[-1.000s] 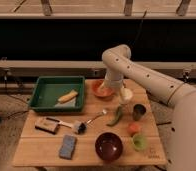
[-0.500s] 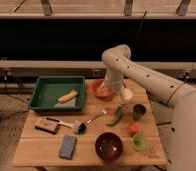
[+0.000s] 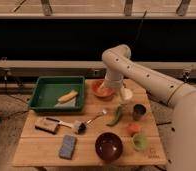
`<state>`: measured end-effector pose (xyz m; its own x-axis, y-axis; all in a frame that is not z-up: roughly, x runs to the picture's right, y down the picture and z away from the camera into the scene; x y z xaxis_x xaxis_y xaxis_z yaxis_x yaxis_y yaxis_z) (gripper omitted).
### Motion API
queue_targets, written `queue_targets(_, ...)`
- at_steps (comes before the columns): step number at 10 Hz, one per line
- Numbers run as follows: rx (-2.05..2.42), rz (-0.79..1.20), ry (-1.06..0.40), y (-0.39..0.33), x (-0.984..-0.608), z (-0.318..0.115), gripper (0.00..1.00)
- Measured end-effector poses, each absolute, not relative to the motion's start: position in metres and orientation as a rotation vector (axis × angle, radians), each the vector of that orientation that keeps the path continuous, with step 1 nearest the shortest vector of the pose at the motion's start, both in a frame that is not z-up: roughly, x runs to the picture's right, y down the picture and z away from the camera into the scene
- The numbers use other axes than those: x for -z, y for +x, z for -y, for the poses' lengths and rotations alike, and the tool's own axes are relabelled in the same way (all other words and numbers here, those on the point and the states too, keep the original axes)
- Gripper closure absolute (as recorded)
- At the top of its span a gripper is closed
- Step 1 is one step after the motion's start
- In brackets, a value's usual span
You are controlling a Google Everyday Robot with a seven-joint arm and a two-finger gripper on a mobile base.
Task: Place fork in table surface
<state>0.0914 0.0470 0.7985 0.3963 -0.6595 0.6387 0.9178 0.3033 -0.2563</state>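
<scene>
My gripper [image 3: 103, 88] hangs low over the one orange bowl [image 3: 102, 93], just right of the green tray [image 3: 46, 85]. It is wide open and not holding anything.

There is one fork [image 3: 97, 118]. It lies flat on the desk [image 3: 36, 146], right of the tray's near right corner and well apart from my gripper. Its near end is close to the black head of the single brush [image 3: 79, 127].

- **In the tray:** one yellowish piece [image 3: 67, 96].
- **Right of the tray:** one green pepper [image 3: 116, 116] beside the fork, one pale object [image 3: 125, 95], one dark cup [image 3: 138, 111], one small orange item [image 3: 134, 128] and one green cup [image 3: 138, 142].
- **Nearer than the tray:** one brown block [image 3: 46, 125], one blue sponge [image 3: 67, 146] and one dark red bowl [image 3: 109, 146].

That makes two bowls and two cups. The desk's near right corner carries a small mark [image 3: 152, 155], too small for me to read.
</scene>
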Motion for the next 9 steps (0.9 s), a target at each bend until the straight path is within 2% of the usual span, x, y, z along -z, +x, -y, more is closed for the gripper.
queue_targets(9, 1.102, 0.474, -0.637, 0.0822, -0.8061, -0.052, 0.2)
